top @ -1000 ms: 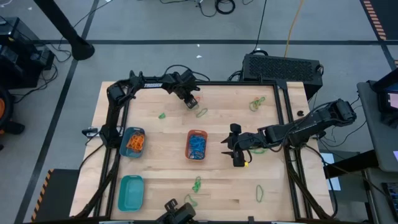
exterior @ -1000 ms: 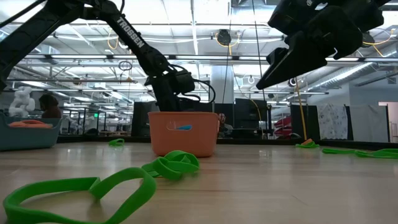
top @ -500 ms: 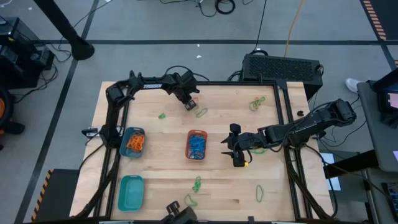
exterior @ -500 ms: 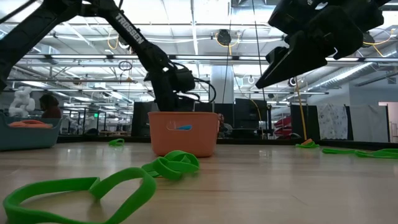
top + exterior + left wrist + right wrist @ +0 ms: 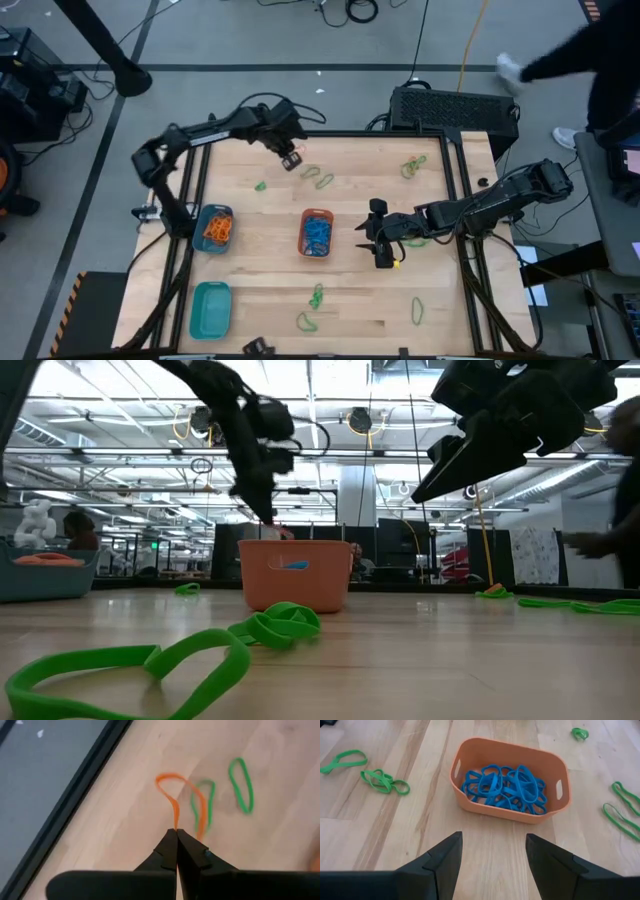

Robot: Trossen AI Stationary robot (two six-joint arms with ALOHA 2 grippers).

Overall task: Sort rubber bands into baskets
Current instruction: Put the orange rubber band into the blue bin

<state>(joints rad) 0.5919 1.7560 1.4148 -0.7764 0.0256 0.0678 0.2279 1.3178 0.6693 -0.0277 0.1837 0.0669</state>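
My left gripper [image 5: 291,160] is above the table's far left part, shut on an orange rubber band [image 5: 175,805] that dangles below it. Two green bands [image 5: 241,785] lie on the wood beneath. My right gripper [image 5: 378,247] hangs open right of the orange basket [image 5: 316,232], which is full of blue bands [image 5: 502,785]. The blue basket [image 5: 214,227] holds orange bands. The teal basket [image 5: 210,308] stands at the near left. Green bands [image 5: 317,295] lie scattered on the table. My left gripper pinches the orange band at one point of its loop [image 5: 175,826], between the tips of its two fingers. The fingers slant steeply down from above. The band hangs slack below them as an open loop, lifted clear of the table.
More green bands lie at the far right [image 5: 413,166], the near right [image 5: 419,310] and the far left [image 5: 260,185]. A black box [image 5: 455,108] sits behind the table's far edge. A person in dark clothes [image 5: 600,50] moves past the far right corner.
My left gripper has risen from the table near the far green bands and shifted a little toward the table's left edge. The orange band has come up with it and now hangs clear of the wood. A person has come into view at the far right.
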